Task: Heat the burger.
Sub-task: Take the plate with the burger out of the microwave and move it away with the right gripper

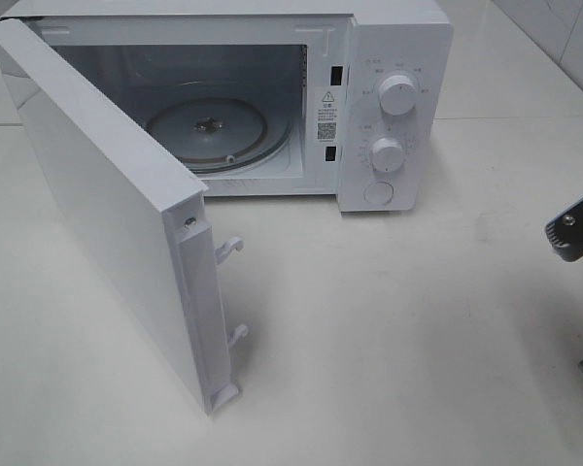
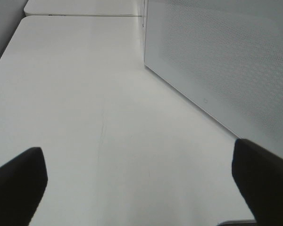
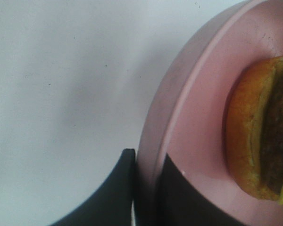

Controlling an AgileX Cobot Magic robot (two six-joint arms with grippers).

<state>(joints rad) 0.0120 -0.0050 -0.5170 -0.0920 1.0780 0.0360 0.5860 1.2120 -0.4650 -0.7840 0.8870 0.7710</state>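
At the far left of the high view, the white microwave door point(image 1: 107, 204) stands swung wide toward us, its two latch hooks jutting from the free edge at lower centre. Behind it, in the upper middle of the frame, the white microwave oven point(image 1: 394, 107) shows its open cavity with the round glass turntable point(image 1: 219, 131) bare. We see the left claw point(image 2: 137, 183) only in its wrist view: released, fingers spread wide, nothing between them, hovering over the white surface point(image 1: 389, 340) beside the perforated door panel.

At the right edge of the high view only a dark piece of the right arm shows. In its wrist view the right claw point(image 3: 146, 188) is clenched on the rim of the round pink plate point(image 3: 193, 141), which carries the golden-bun burger point(image 3: 259, 132).

A rim pinch could let the plate tip and the tall burger slide off. We judge the door's hooks and the cavity's front edge the likeliest snags; the surface between is open.
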